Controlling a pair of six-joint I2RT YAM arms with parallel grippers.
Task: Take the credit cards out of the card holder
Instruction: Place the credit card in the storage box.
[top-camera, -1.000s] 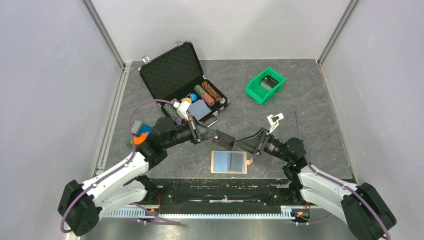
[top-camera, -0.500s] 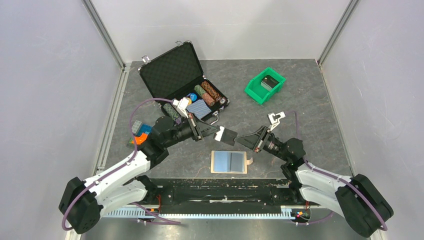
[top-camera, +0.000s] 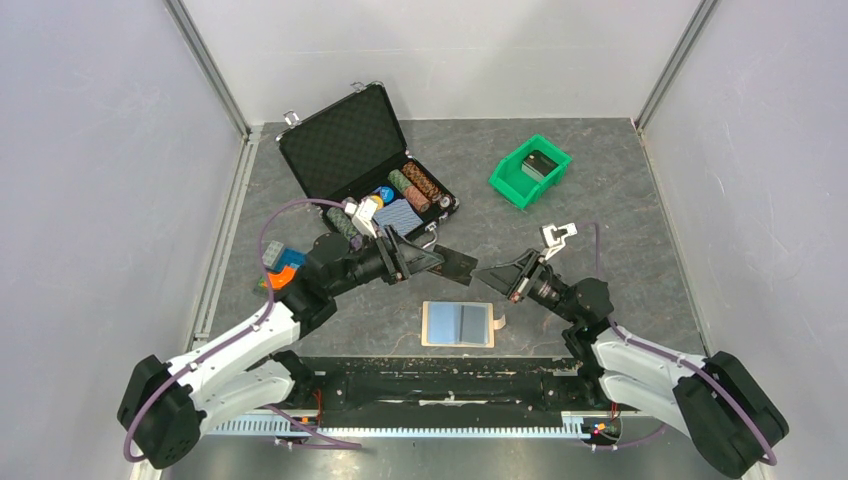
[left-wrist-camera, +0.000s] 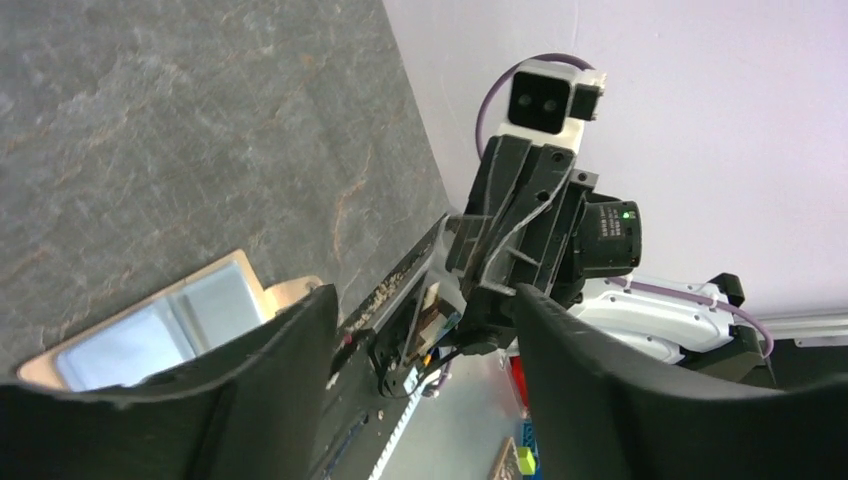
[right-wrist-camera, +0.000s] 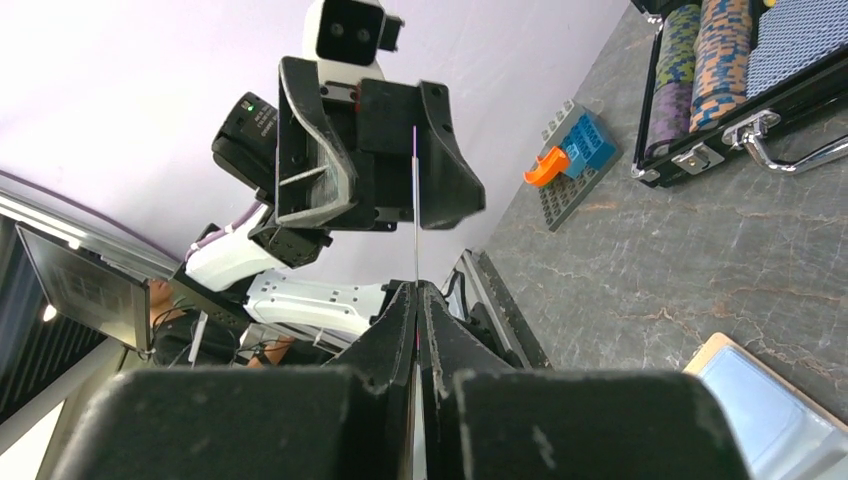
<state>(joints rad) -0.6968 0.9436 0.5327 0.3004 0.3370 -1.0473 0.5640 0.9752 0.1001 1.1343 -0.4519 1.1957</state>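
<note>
Right gripper (top-camera: 484, 272) is pinched tight on a dark credit card (top-camera: 457, 265), held up off the table. The left gripper (top-camera: 428, 259) faces it, fingers spread wide. The card holder (top-camera: 458, 323) lies open, flat by the middle of the tabletop's near edge.

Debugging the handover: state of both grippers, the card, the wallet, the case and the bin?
left gripper: open, fingers wide apart.
right gripper: shut on the credit card.
credit card: in the air, held by one edge.
card holder: unfolded flat on the table, inner faces up.
black case: lid open, chips inside.
green bin: upright, dark item inside.
</note>
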